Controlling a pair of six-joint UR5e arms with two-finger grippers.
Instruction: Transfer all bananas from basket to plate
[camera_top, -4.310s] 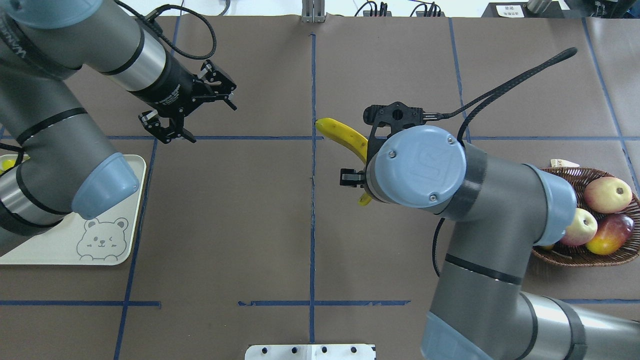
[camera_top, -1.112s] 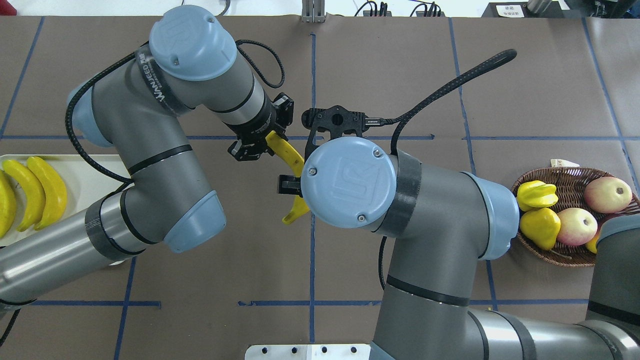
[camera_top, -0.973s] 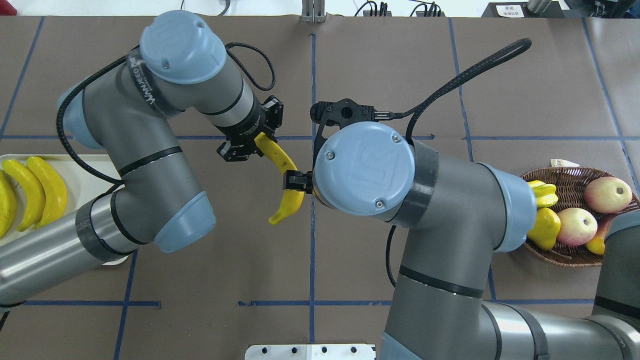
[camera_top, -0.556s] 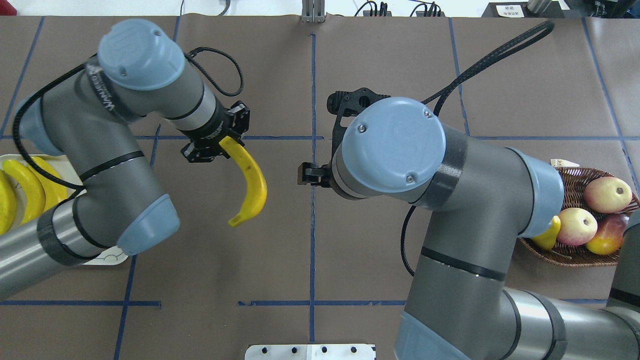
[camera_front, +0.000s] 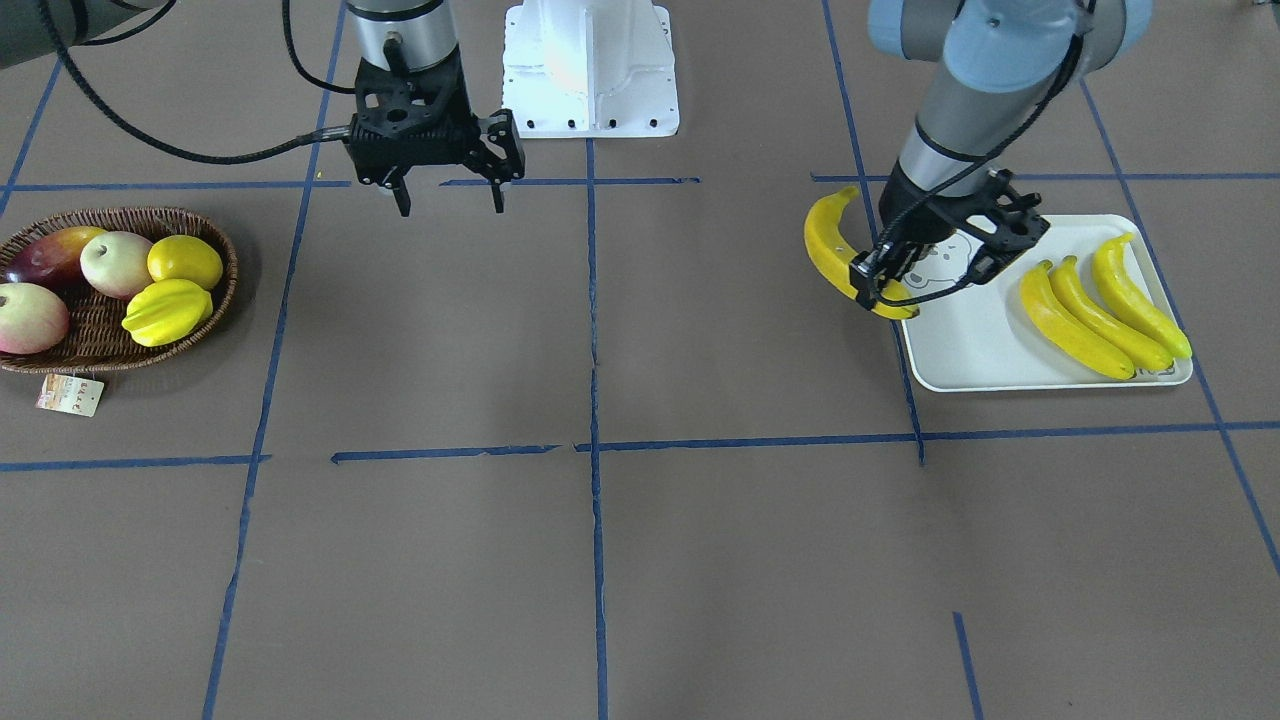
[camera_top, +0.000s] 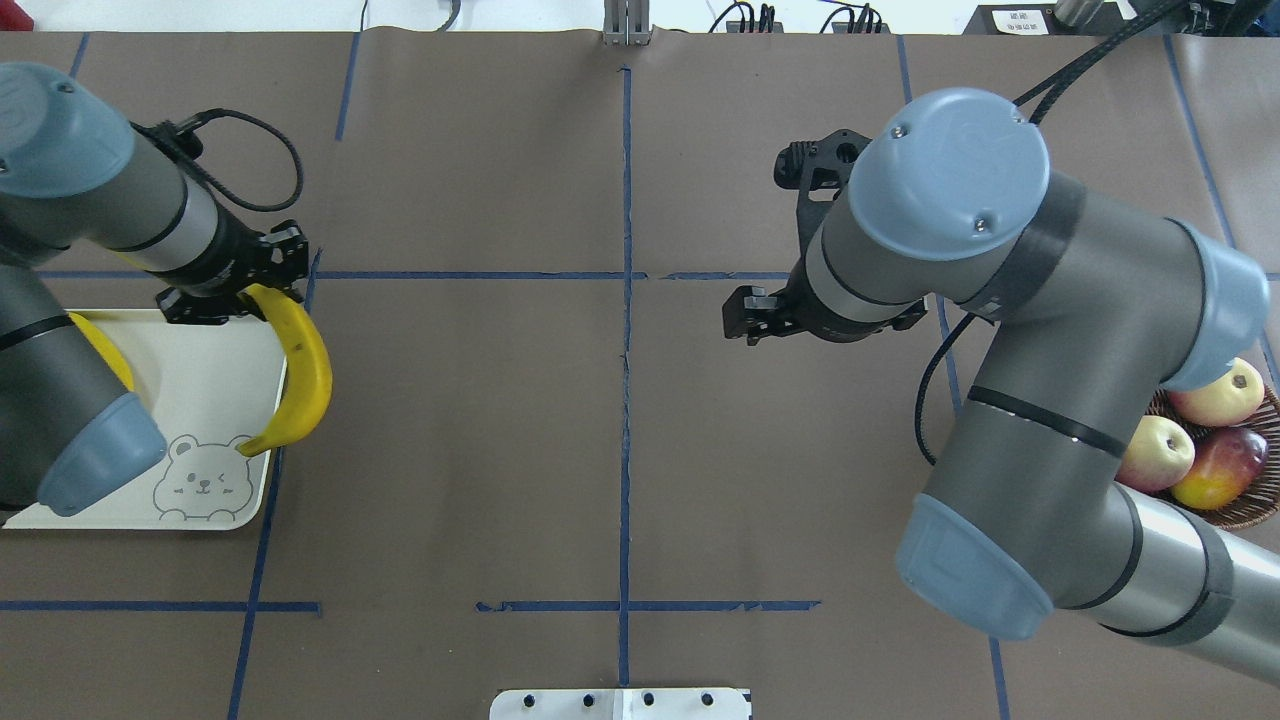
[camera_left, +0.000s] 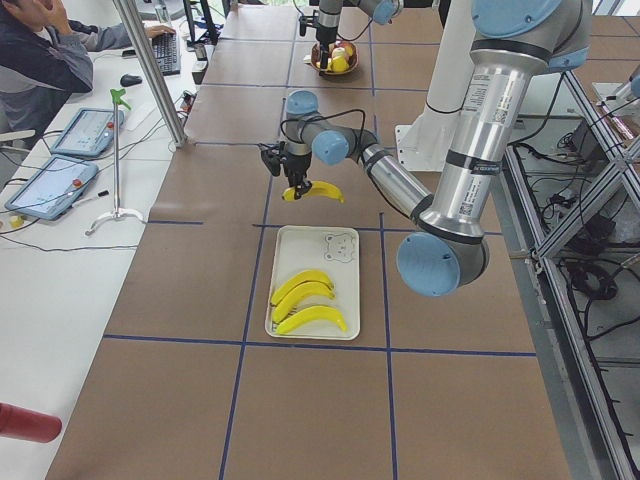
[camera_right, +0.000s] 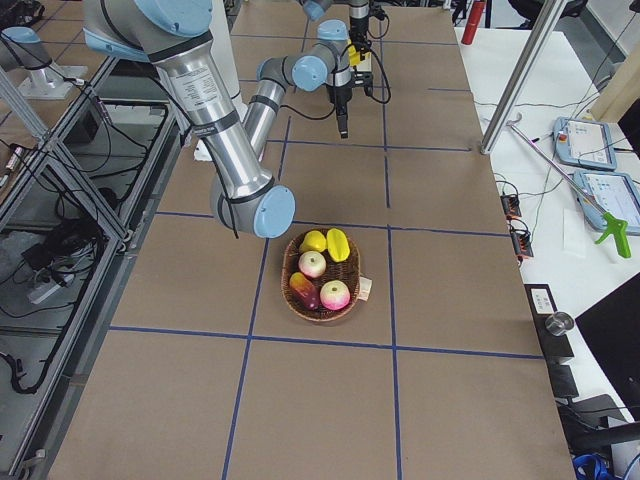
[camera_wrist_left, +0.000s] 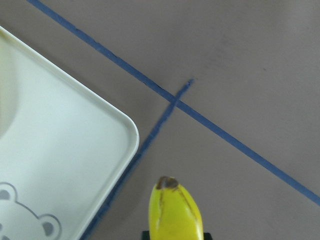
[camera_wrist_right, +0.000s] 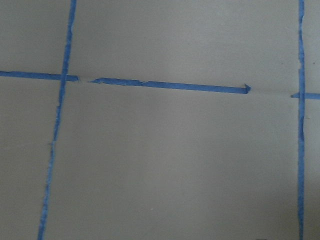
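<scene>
Since the handoff at mid-table, the left claw (camera_top: 255, 297) has swung over to the left side of the overhead view. It's clamped on one end of a banana (camera_top: 312, 372) hanging along the plate's (camera_top: 200, 380) right edge. Three bananas (camera_front: 1095, 310) lie on the plate. In the front view the right claw (camera_front: 450, 195) is at upper left, fingers apart and empty, well apart from the basket (camera_front: 110, 355).

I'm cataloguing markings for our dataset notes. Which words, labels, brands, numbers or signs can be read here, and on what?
None can be read.
On the paper tag by the basket: print too small to read.
On the plate: grey corner lettering too small to read; bear face print, no words.
On the white label at the overhead view's top edge: blurred.
</scene>
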